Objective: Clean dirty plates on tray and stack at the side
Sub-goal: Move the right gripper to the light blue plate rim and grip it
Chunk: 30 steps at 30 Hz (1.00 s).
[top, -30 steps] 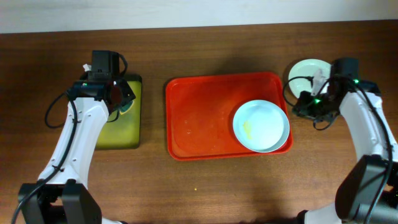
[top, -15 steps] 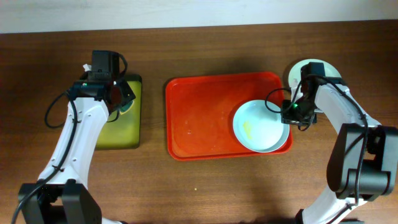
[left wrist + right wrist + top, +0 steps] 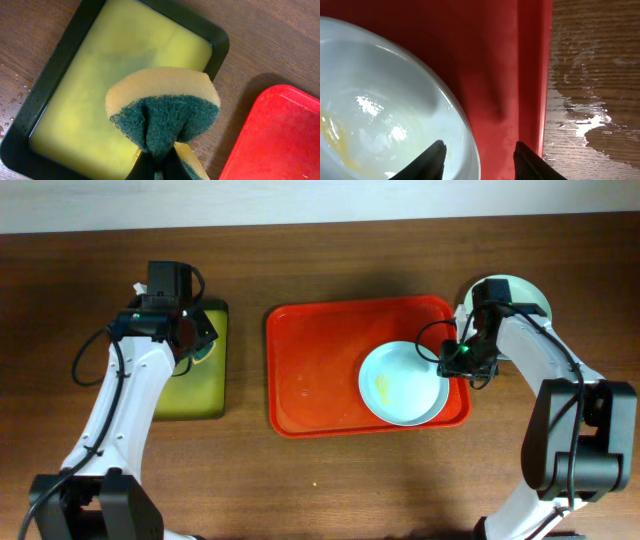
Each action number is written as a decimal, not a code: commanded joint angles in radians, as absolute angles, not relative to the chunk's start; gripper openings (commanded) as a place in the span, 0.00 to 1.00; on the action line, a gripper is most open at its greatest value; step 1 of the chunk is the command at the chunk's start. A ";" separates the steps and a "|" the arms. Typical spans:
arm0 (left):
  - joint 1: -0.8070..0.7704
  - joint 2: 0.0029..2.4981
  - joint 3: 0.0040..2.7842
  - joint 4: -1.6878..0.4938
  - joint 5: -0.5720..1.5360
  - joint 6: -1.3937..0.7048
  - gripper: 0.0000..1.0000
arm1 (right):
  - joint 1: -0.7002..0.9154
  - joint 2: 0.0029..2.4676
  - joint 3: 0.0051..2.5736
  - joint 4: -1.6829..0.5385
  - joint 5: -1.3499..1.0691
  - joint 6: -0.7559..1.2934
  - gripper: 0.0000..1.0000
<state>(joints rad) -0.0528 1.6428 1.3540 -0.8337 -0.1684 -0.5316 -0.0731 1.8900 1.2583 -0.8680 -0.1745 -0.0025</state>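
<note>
A pale mint-blue plate with a yellowish smear lies in the right half of the red tray. My right gripper is open at the plate's right edge. In the right wrist view its jaws straddle the rim of the plate, one finger over the plate and one over the tray. Another pale plate sits on the table right of the tray, partly hidden by the right arm. My left gripper is shut on a yellow and green sponge.
A smaller black-rimmed tray with a yellow inside stands at the left, and its rim shows below the sponge in the left wrist view. The wood right of the red tray is wet.
My right gripper has moved left from the side plate onto the tray, to the smeared plate's rim. That plate has shifted a little to the left. The left arm has not moved.
</note>
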 commanded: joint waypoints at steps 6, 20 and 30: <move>-0.049 1.627 1.356 -0.832 -0.171 -0.519 0.00 | -0.078 1.905 1.222 -0.864 -0.250 -0.064 0.38; -0.049 1.627 1.356 -0.830 -0.154 -0.519 0.00 | 0.192 1.965 1.176 -0.669 -0.258 0.200 0.04; -0.039 1.687 1.356 -0.770 -0.191 -0.524 0.00 | 0.335 1.972 1.176 -0.530 -0.251 0.324 0.04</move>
